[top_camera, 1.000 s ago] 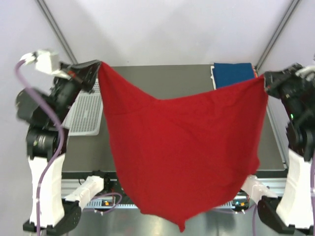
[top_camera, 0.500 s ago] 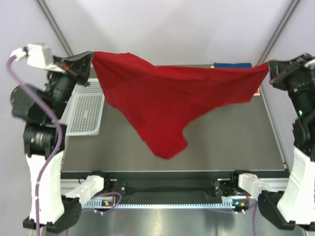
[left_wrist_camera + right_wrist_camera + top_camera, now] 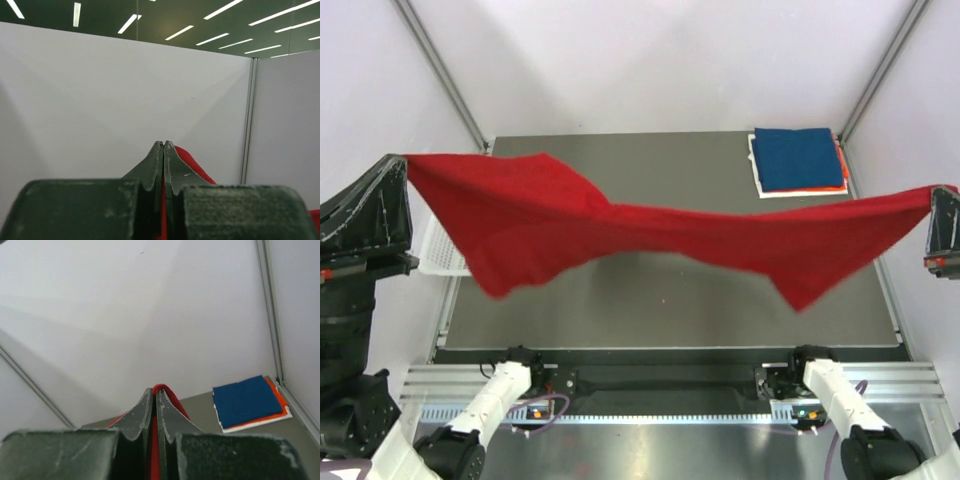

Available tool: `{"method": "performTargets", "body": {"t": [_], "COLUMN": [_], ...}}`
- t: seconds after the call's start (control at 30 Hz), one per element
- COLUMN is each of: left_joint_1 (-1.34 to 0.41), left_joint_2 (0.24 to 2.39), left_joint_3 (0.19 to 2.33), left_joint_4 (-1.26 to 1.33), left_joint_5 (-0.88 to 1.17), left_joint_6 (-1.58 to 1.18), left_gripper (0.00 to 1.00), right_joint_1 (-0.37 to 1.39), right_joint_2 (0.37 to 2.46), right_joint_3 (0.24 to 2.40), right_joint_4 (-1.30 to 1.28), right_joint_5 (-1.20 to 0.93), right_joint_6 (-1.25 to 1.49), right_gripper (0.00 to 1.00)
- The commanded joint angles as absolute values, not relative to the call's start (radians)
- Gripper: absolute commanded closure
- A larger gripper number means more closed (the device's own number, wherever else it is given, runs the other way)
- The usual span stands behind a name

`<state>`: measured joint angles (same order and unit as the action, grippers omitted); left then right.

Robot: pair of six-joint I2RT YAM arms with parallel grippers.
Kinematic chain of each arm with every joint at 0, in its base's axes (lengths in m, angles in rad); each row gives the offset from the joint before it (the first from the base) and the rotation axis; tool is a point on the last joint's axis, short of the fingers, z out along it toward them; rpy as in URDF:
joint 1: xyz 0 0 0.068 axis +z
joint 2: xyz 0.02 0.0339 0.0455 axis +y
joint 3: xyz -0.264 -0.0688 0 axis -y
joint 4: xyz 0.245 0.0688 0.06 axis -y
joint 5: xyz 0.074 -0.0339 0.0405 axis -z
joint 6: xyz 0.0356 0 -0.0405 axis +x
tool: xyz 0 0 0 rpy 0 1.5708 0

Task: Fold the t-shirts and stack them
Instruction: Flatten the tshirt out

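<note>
The large red t-shirt (image 3: 650, 235) hangs stretched in the air across the table, held at both ends. My left gripper (image 3: 402, 168) is shut on its left corner at the far left; red cloth (image 3: 192, 167) shows between its jaws (image 3: 163, 145). My right gripper (image 3: 938, 200) is shut on its right corner at the far right; red cloth (image 3: 161, 390) is pinched between its jaws (image 3: 154, 391). A folded dark blue t-shirt (image 3: 798, 158) tops a stack with an orange one (image 3: 840, 180) and a white one (image 3: 790, 192) at the table's back right, also in the right wrist view (image 3: 245, 401).
A white mesh basket (image 3: 440, 255) sits at the table's left edge, mostly hidden by the red shirt. The dark grey table (image 3: 670, 300) lies below the cloth. Slanted metal frame posts (image 3: 440, 75) stand at the back corners.
Both arms have swung outward and higher toward the near side. The red shirt went from hanging down to being flung out and stretched nearly flat over the table.
</note>
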<state>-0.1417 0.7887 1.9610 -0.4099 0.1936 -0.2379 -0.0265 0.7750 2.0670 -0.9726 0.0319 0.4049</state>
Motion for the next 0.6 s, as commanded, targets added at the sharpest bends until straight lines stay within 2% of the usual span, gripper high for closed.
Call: {"method": "performTargets", "body": {"t": [0.0, 0.13, 0.23, 0.37, 0.4, 0.43, 0.47, 0.57], "left_joint_1": [-0.137, -0.137, -0.137, -0.137, -0.137, -0.138, -0.138, -0.138], "left_joint_2": [0.865, 0.910, 0.963, 1.029, 1.040, 1.054, 1.064, 1.006], "left_joint_3": [1.930, 1.824, 1.854, 1.922, 1.919, 1.952, 1.962, 1.887], "left_joint_4": [-0.477, -0.463, -0.443, -0.433, -0.439, -0.461, -0.469, -0.385], "left_joint_5": [0.147, 0.129, 0.094, 0.051, 0.037, 0.031, 0.043, 0.057], "left_joint_6": [-0.227, -0.221, -0.218, -0.204, -0.192, -0.180, -0.166, -0.192], "left_gripper": [1.00, 1.00, 1.00, 1.00, 1.00, 1.00, 1.00, 1.00], "right_joint_1": [-0.008, -0.008, -0.008, -0.008, -0.008, -0.008, -0.008, -0.008], "right_joint_2": [0.942, 1.035, 1.126, 1.066, 1.087, 1.127, 1.170, 1.112], "right_joint_3": [2.145, 2.129, 2.184, 2.106, 2.127, 2.298, 2.336, 2.218], "right_joint_4": [-1.112, -1.120, -1.091, -0.880, -0.940, -1.021, -1.070, -0.970], "right_joint_5": [0.046, -0.072, -0.187, -0.074, -0.093, -0.069, -0.042, -0.015], "right_joint_6": [0.420, 0.419, 0.440, 0.483, 0.485, 0.471, 0.465, 0.431], "right_gripper": [1.00, 1.00, 1.00, 1.00, 1.00, 1.00, 1.00, 1.00]}}
